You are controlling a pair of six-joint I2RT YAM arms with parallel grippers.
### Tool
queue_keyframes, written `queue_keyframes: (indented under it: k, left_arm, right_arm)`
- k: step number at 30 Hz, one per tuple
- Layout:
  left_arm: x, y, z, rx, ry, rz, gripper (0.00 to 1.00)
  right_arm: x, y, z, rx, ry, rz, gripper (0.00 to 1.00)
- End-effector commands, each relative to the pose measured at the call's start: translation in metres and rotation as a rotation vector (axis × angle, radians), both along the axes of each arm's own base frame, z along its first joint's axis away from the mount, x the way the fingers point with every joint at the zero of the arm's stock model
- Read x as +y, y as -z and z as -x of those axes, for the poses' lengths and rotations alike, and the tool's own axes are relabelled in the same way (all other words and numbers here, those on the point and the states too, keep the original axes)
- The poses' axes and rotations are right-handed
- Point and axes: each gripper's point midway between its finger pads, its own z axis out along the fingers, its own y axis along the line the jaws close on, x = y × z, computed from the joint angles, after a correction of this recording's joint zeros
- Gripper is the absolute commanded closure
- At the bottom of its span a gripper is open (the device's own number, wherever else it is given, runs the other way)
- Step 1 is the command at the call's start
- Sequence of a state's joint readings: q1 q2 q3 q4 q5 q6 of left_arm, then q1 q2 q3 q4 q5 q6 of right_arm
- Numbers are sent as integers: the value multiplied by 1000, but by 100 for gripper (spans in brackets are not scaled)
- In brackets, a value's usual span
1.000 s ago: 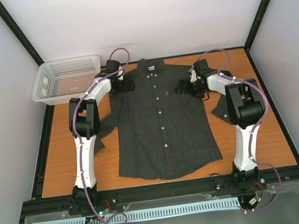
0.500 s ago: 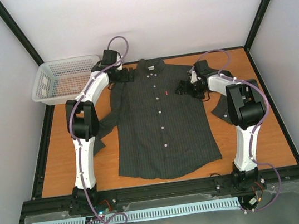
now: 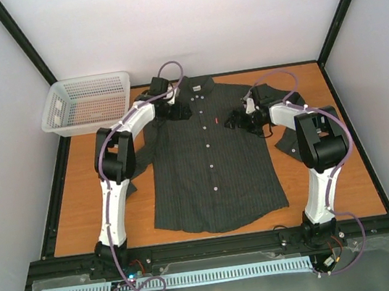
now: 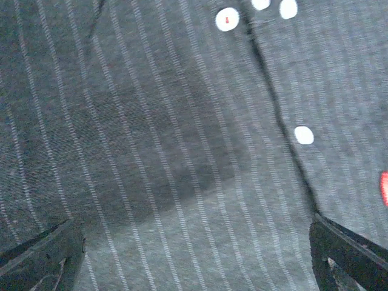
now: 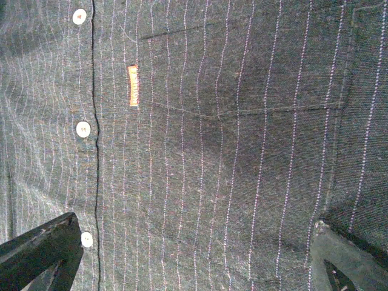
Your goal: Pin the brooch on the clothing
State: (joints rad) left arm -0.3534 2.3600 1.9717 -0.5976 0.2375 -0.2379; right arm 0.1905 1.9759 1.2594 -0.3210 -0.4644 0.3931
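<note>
Shirt (image 3: 214,179) beneath outstretched left end effector (image 3: 175,109)

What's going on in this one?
A dark shirt lies flat and buttoned on the table. Both arms reach over its upper part: the left gripper hovers open near the collar, the right gripper open over the chest beside the red tag. No brooch shows in any view.

The left gripper (image 3: 177,109) has slid across the shirt (image 3: 214,179), away from the tabletop's (image 3: 78,199) left edge toward the collar (image 3: 198,84); the right gripper (image 3: 233,120) edged slightly leftward.
</note>
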Motion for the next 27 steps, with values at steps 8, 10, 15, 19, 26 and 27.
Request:
queue_keyframes:
  k: [8,10,15,19,26,27]
  left_arm:
    - [82,27,-49,-42,-178,-136,0]
    - [99,27,-57,-48,-204,-167,0]
    - [110,-3,-71,-110,-211,-215,0]
    - [83,-40,-66,-151,-149,-128,0]
    - [36,-85,-35,-171,-62,-40,0]
    - [29,-87,-29,-168,-47,-14,0]
  right_arm:
    - [-15,36,21,78,25,75,0]
    - [-18,39,21,83,29,79,0]
    - [-21,39,18,85,33,82,0]
    - [-19,25,12,55,26,77,0]
    - [-10,-16,8,-26,-11,96,0]
    - [-6,-20,10,-30,-15,83,0]
